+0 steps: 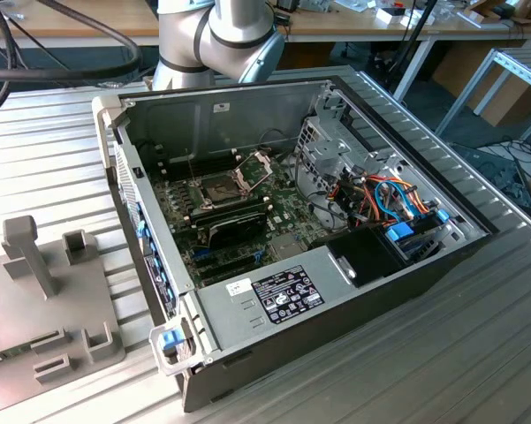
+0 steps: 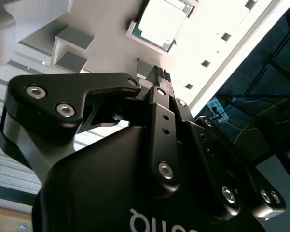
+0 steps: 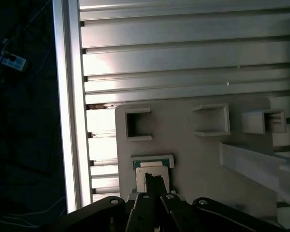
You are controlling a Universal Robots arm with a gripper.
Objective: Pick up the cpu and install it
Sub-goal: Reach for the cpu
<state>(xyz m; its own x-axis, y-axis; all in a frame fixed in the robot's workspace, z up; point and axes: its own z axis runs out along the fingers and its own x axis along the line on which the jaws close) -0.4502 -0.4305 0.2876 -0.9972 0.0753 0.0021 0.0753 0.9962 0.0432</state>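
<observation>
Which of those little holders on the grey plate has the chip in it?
The framed holder nearest the gripper holds the cpu; the bracket holders beyond it look empty.

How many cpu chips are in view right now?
1. The cpu sits in a nest on the grey fixture plate, just beyond the gripper. Others could be hidden.

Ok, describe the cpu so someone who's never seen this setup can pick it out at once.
Find the slatted aluminium table, then the flat grey fixture plate lying on it. Near the plate's edge sits the cpu: a small flat square with a pale silver top in a shallow rimmed nest, unlike the empty open pockets beside it.
</observation>
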